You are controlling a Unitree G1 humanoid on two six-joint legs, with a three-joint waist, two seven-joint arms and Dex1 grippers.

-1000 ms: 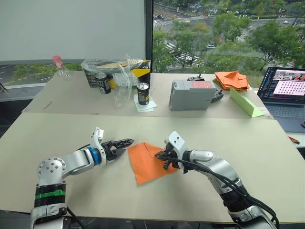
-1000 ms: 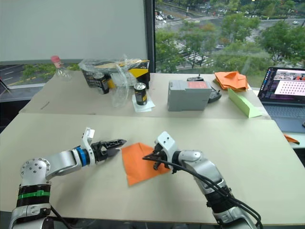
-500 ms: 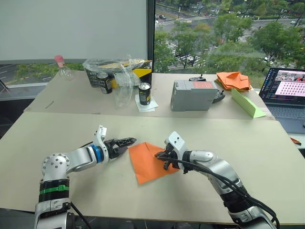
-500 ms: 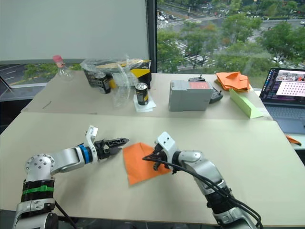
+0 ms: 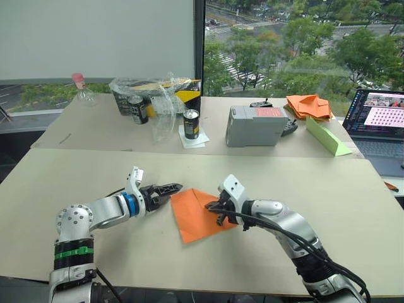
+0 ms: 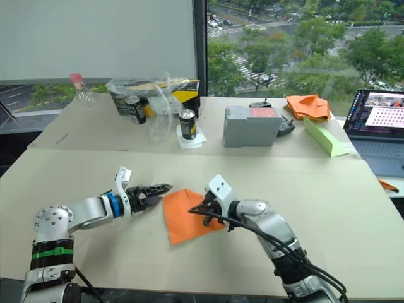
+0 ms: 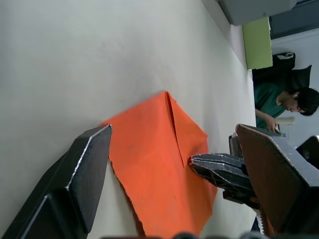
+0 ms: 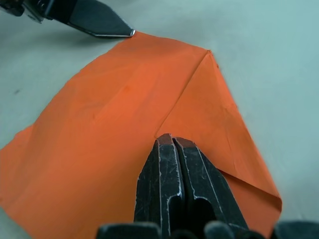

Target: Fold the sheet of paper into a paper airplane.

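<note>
The sheet of paper [image 5: 197, 216] lies flat on the near table, bright orange, with its far right corner folded over into a triangular flap [image 8: 212, 114]. My right gripper [image 5: 213, 206] is shut, its tips pressing down on the sheet right at the flap's edge [image 8: 172, 141]. From the left, my left gripper [image 5: 177, 187] comes in low over the table. It is open, and one fingertip [image 8: 110, 27] hovers over the sheet's far left corner. In the left wrist view the sheet [image 7: 159, 164] shows between the two spread fingers [image 7: 87, 169].
The back table holds a heap of orange paper pieces [image 5: 307, 105], a light-green paper wedge [image 5: 325, 136], a grey box [image 5: 254, 125], two cans [image 5: 190, 124], a plastic bag [image 5: 159, 95] and a bottle [image 5: 80, 88]. A laptop [image 5: 379, 120] stands at the right. A person [image 7: 284, 102] sits beyond.
My left gripper has crept right until its tip is over the sheet's corner. The right gripper has stayed pressed on the sheet.
</note>
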